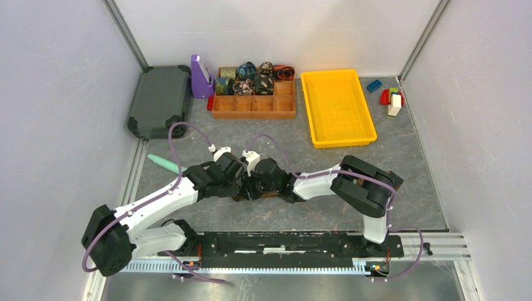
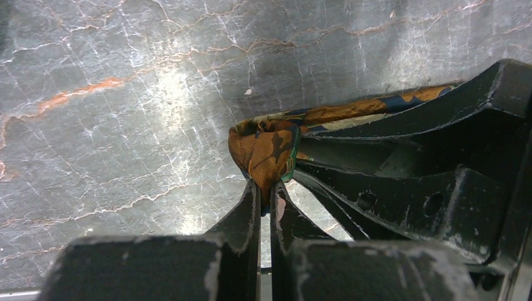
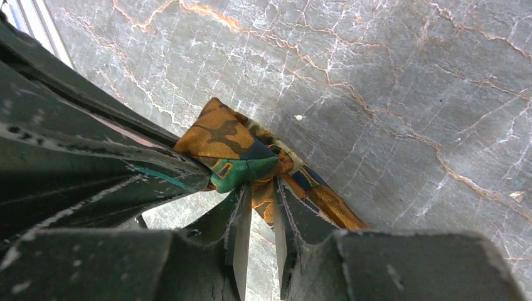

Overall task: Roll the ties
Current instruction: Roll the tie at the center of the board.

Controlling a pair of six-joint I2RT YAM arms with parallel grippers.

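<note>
Burnt orange over the tie [image 2: 266, 150], blotched with dark brown, with a bright green patch, navy blocks and a pale cream stripe. Grey marble pattern on the desk [image 1: 414, 163], veined in white and rusty orange. Matt black on the left pincer [image 2: 266, 191] and the right pincer [image 3: 262, 197], scuffed whitish at the edges. White and black on the left arm [image 1: 157, 204] and the right arm [image 1: 317, 180], with lilac cables [image 1: 170, 147]. Bright yellow for the tray [image 1: 339, 106]. Orange-brown for the compartment box [image 1: 254, 115]; in it coiled ties [image 1: 251, 80] in dark, olive, blue-green and orange prints. Purple for the stand [image 1: 201, 78], dark grey for the case [image 1: 160, 100], teal green for the stick [image 1: 164, 164]. Blue, red, green and white among the toy blocks [image 1: 390, 97].
</note>
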